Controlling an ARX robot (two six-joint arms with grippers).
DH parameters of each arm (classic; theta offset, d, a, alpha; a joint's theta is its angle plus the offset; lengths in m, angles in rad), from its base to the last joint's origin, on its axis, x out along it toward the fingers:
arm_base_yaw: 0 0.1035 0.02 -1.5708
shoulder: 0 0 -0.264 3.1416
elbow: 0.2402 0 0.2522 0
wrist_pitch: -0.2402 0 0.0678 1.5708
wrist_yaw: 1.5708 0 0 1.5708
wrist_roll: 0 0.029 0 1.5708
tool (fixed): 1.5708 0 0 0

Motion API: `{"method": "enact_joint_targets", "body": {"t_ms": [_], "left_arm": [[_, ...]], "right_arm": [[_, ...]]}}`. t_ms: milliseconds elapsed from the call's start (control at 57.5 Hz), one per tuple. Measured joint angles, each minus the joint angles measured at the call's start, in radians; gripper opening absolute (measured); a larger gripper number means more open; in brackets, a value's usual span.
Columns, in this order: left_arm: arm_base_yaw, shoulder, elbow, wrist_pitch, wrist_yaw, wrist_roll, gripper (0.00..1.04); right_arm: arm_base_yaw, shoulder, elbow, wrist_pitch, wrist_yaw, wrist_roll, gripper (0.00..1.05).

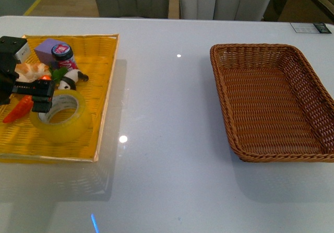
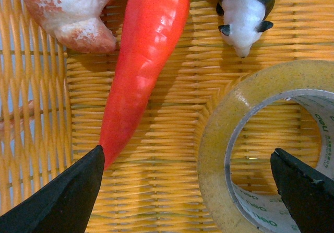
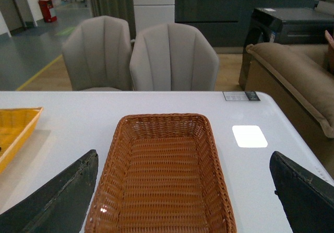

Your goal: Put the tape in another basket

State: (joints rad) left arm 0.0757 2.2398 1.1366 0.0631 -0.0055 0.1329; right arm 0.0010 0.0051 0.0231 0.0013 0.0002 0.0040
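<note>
Left end effector (image 2: 187,154) gapes empty astride one wall of the glossy yellow tape roll (image 1: 62,131) in the yellow woven tray (image 1: 52,150), frame left; next it should close, then carry to the brown wicker basket (image 1: 250,46).

Left arm (image 1: 9,68), left edge of the front view: boxy matte-black housing with a white panel. Left tool (image 2: 188,191) and right tool (image 3: 182,191): black wedge-shaped fingers (image 3: 57,201).
</note>
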Motion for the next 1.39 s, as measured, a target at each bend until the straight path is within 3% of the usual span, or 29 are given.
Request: {"method": "enact_joint_targets", "body": {"t_ms": [452,748,870,922,1391], "left_arm": [[0.01,0.041,0.051,-0.071,0.045,0.015,0.94],[0.009,0.042,0.06,-0.097,0.055,0.041,0.48],[-0.001,0.043,0.062,-0.099,0.058,0.048,0.22],[-0.003,0.043,0.062,-0.099,0.059,0.048,0.16],[-0.001,0.025,0.062,-0.099,0.113,0.009,0.15]], "right_arm": [[0.0,0.0,0.0,0.0,0.0,0.0,0.96],[0.0,0.0,0.0,0.0,0.0,0.0,0.96],[0.0,0.0,0.0,0.0,0.0,0.0,0.96],[0.0,0.0,0.0,0.0,0.0,0.0,0.96],[0.0,0.0,0.0,0.0,0.0,0.0,0.96]]}}
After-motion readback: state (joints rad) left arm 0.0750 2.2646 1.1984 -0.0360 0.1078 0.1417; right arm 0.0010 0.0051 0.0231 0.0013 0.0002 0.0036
